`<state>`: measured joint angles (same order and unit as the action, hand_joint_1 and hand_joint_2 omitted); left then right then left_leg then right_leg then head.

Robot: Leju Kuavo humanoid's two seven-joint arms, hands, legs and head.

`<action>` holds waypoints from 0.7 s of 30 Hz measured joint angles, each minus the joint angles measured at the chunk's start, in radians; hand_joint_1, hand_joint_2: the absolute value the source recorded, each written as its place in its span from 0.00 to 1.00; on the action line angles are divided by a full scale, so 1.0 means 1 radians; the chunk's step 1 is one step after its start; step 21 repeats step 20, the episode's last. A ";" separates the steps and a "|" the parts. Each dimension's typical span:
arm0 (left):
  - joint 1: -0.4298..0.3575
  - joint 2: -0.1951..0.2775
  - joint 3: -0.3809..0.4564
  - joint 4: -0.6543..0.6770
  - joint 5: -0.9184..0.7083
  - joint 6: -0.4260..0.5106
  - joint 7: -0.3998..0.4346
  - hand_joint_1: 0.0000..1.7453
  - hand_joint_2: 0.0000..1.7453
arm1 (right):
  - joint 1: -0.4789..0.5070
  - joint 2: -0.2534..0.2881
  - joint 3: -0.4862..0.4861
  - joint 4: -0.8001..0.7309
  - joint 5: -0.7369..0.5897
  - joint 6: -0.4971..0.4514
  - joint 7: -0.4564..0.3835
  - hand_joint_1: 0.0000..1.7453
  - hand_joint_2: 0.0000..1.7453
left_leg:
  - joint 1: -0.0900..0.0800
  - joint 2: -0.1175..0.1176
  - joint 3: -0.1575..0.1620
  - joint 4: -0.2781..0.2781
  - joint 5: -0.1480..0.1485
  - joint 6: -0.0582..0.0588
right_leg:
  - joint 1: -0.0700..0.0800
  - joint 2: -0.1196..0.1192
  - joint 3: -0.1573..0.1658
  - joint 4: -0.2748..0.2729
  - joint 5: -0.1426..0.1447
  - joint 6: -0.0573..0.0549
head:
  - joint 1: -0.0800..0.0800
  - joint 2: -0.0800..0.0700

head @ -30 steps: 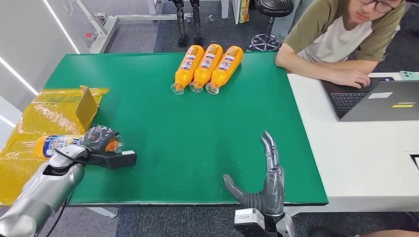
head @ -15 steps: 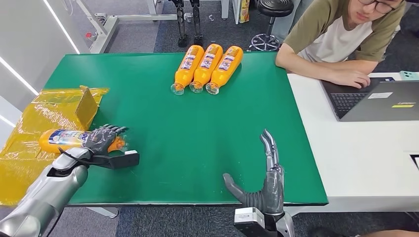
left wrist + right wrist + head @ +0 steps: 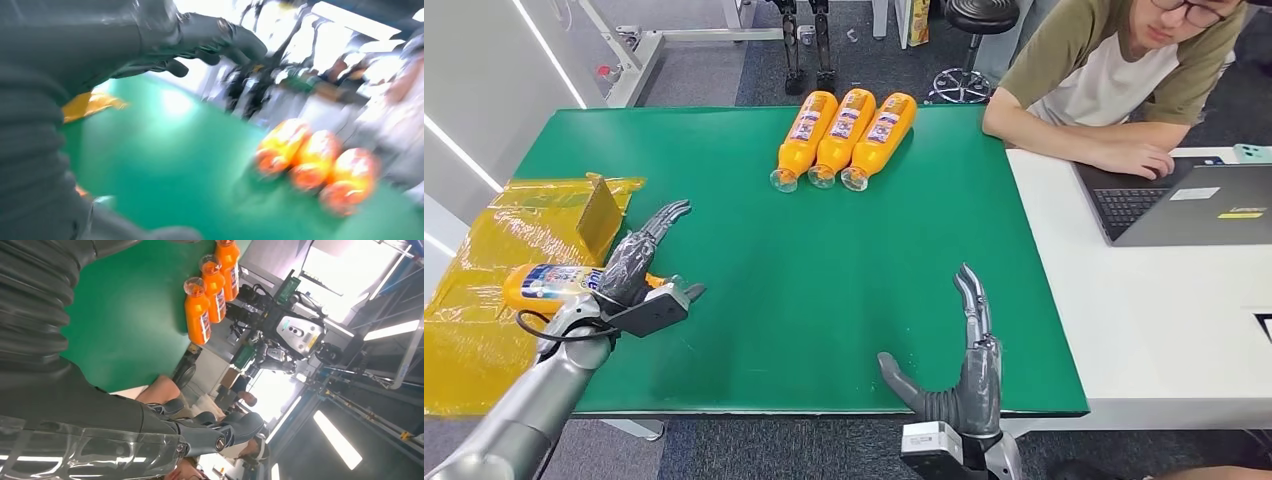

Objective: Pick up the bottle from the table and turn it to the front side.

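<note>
One bottle (image 3: 549, 285) lies beside the spread left robot hand (image 3: 639, 255).

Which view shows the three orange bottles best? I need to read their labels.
The head view: the three orange bottles lie side by side on the green table, sharp, labels up. The right wrist view shows them turned; the left wrist view shows blurred orange blobs.

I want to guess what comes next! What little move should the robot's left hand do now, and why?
Probably reach toward the three bottles lying side by side at the table's far edge. The left hand is open, fingers spread, holding nothing, and one bottle lies beside it on the yellow sheet, apparently set down.
</note>
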<state>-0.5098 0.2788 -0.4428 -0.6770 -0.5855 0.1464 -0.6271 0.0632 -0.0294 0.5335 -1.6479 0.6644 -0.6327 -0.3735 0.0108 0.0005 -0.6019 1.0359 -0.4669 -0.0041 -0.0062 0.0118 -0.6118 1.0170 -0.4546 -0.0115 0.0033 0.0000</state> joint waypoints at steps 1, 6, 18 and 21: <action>0.019 -0.011 0.013 -0.054 0.064 0.009 -0.021 0.00 1.00 | 0.002 0.000 -0.001 -0.001 -0.003 0.001 -0.001 0.00 1.00 | 0.000 0.000 0.000 0.000 0.000 0.000 | 0.000 0.000 0.000 0.000 0.000 0.000 | 0.000 0.000; 0.104 -0.083 0.038 -0.356 0.381 0.083 -0.075 0.00 1.00 | 0.010 0.000 -0.004 -0.001 -0.030 -0.004 -0.015 0.00 1.00 | 0.000 -0.001 0.000 0.000 0.000 0.000 | 0.000 -0.001 0.000 0.000 0.000 0.000 | 0.000 0.000; 0.253 -0.353 -0.016 -0.707 0.615 0.405 -0.076 0.00 1.00 | 0.013 0.012 -0.004 -0.001 -0.120 -0.029 -0.055 0.00 1.00 | 0.000 -0.001 0.000 0.000 -0.001 0.001 | 0.000 -0.002 0.001 -0.001 0.000 0.001 | 0.000 0.000; 0.262 -0.379 -0.025 -0.707 0.632 0.404 -0.076 0.00 1.00 | 0.008 0.018 -0.004 -0.001 -0.132 -0.027 -0.057 0.00 1.00 | 0.000 -0.001 0.000 0.000 -0.001 0.001 | 0.000 -0.003 0.001 -0.001 0.000 0.001 | 0.000 0.000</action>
